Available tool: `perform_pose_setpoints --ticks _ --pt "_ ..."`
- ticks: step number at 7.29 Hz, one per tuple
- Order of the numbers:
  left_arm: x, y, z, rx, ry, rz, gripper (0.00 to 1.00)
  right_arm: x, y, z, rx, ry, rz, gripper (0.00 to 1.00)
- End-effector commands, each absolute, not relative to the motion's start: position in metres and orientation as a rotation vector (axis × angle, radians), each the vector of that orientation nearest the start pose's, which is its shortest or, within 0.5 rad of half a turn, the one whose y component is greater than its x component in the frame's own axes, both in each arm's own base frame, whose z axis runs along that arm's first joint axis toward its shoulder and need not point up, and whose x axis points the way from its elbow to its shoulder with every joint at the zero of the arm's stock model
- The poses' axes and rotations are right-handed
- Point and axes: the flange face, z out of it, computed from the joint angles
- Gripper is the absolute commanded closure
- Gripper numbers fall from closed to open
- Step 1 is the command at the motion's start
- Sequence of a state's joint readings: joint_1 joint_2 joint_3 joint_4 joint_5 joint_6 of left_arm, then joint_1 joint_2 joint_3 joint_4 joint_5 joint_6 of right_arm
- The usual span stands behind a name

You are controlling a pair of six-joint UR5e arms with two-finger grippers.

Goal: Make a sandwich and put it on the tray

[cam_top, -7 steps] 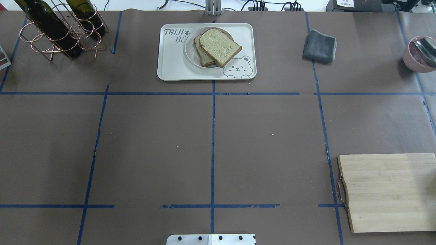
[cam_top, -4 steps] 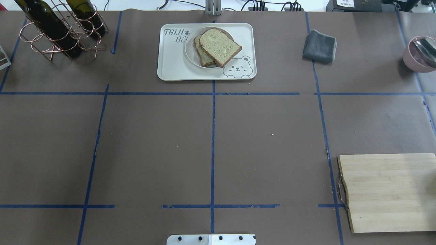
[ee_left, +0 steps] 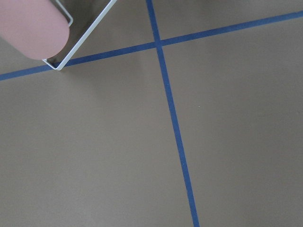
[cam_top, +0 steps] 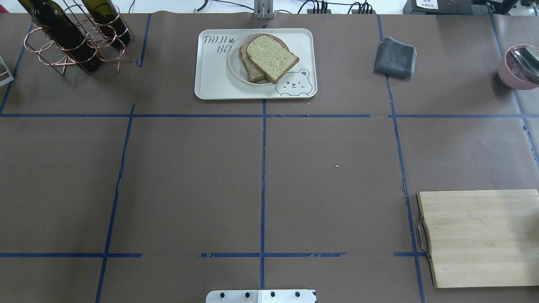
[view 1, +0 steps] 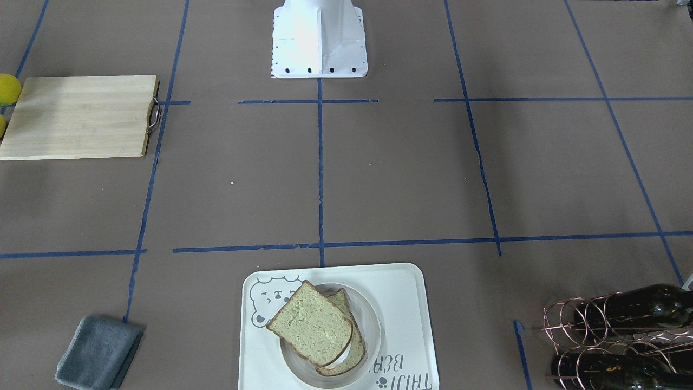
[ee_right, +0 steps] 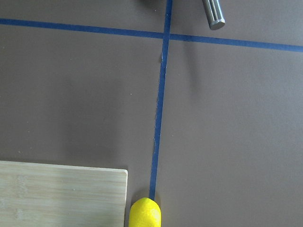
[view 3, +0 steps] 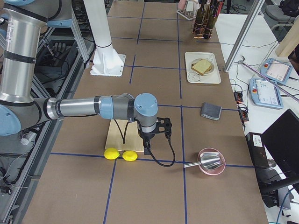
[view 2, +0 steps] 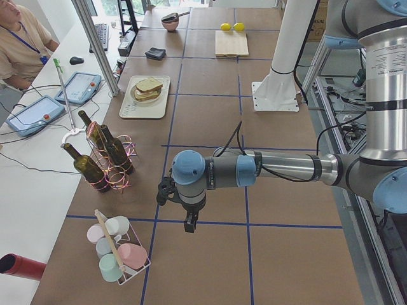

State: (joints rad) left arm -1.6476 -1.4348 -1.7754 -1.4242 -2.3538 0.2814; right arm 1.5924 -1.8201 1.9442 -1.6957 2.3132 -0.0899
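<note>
cream tray (cam_top: 210, 80) with grey bear, brown-crusted greenish-tan sandwich (cam_top: 269, 57)

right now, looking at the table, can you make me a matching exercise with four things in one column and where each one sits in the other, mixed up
Things:
1. sandwich
2. grey cloth
3. wine bottles
4. lemons

Places:
a. held in the copper wire rack
b. on the white plate that sits on the tray
c. on the table just off the wooden cutting board
d. folded, alone on the table, to one side of the tray

Pairs: 1-b, 2-d, 3-a, 4-c
</note>
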Motion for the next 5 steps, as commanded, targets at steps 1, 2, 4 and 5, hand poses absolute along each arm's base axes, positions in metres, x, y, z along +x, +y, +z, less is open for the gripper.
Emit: perform_pose_setpoints --ticks 1,2,4,5 --pt "-0.098 -0.428 0.619 0.101 0.778 0.172 0.00 0.074 -0.383 0.598 0.042 -0.741 -0.065 0.00" --pt "-0.099 -0.432 0.608 0.125 0.774 0.182 0.00 0.074 -0.384 0.598 0.043 -0.743 -0.063 0.00" --pt "-0.098 -0.439 0.609 0.124 0.774 0.185 0.00 0.074 -0.384 0.598 0.047 -0.741 -0.067 0.00" --pt "-0.098 -0.439 0.609 0.122 0.774 0.186 0.00 0.074 -0.384 0.597 0.051 -0.739 -0.071 0.00"
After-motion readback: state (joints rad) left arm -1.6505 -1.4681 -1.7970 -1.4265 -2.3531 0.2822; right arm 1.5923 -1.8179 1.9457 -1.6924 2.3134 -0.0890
